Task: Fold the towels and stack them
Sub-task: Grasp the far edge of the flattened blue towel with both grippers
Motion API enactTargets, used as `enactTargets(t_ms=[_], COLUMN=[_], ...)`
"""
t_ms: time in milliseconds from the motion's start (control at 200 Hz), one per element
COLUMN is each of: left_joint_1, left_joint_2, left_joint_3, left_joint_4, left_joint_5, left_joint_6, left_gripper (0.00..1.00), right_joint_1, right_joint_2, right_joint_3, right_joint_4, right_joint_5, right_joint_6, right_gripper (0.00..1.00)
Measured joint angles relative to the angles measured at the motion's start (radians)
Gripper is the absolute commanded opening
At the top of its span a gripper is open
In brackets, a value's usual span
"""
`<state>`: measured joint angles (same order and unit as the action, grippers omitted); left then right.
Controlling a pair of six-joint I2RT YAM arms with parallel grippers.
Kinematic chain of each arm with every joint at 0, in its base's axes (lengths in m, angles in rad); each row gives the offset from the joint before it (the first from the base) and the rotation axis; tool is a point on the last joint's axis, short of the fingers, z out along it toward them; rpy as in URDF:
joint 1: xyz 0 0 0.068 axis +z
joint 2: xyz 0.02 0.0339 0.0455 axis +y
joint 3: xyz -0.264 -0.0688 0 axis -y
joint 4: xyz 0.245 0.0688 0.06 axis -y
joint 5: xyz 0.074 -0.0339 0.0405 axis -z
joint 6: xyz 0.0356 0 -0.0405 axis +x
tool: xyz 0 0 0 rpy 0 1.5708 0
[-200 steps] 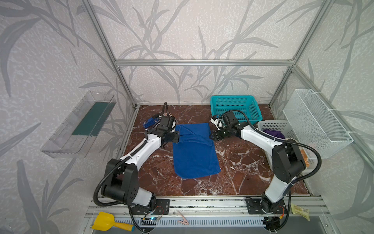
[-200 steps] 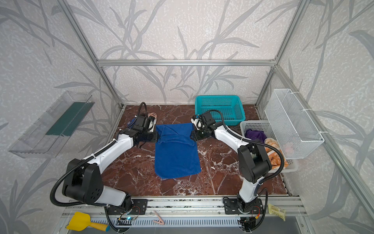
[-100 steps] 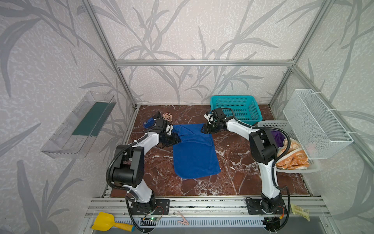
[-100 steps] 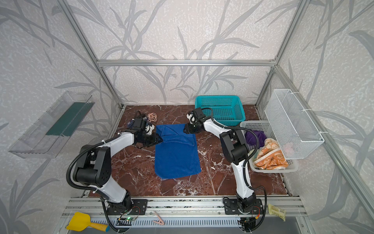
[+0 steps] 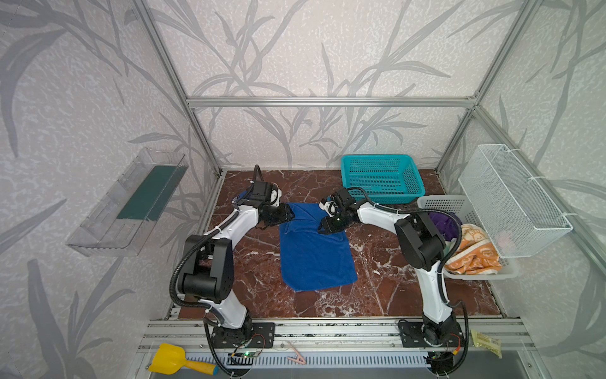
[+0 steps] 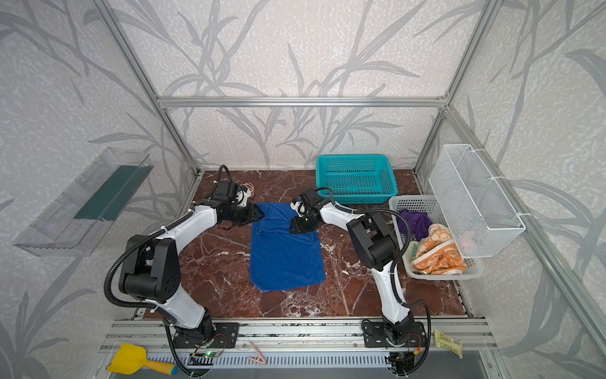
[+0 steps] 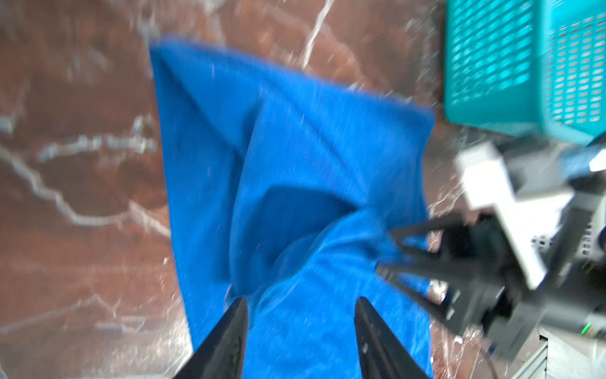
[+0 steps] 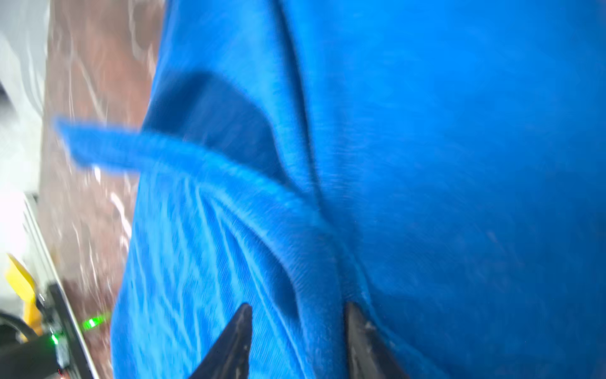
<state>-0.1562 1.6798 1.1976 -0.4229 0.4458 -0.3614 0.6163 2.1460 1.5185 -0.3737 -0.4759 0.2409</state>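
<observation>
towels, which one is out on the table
The blue towel, spread on the table; the purple towel and orange towel lie bunched in the white basket.

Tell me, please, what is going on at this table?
Two robot arms are working on a blue towel spread on the marble table. The right pincer is open over a raised fold in its far part, while the left pincer sits at the far left corner with jaws apart. A purple towel and an orange towel lie unfolded in the white basket; nothing is stacked yet.
</observation>
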Motion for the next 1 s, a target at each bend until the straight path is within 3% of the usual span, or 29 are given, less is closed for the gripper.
enactTargets(t_ms=[265,465,655,1000], left_joint_1=[-0.094,-0.183,-0.247,-0.240], left_joint_2=[0.175,0.222,0.236,0.236], left_joint_3=[0.177,0.205,0.208,0.208], left_joint_4=[-0.003,-0.039,-0.051,-0.079], left_joint_5=[-0.034,-0.060,-0.061,-0.092], left_joint_6=[-0.008,-0.005,-0.005,0.013], left_gripper=[0.51,0.48,0.47,0.47], right_joint_1=[0.109,0.037,-0.068,-0.053], right_joint_2=[-0.221,-0.345,-0.321,-0.238], right_joint_3=[-0.213,-0.258,-0.253,-0.235], right_joint_4=[-0.014,-0.020,-0.026,-0.061], right_joint_5=[0.035,0.093,0.108,0.062], right_joint_6=[-0.074,-0.013,0.083,0.221], right_gripper=[0.50,0.48,0.46,0.48])
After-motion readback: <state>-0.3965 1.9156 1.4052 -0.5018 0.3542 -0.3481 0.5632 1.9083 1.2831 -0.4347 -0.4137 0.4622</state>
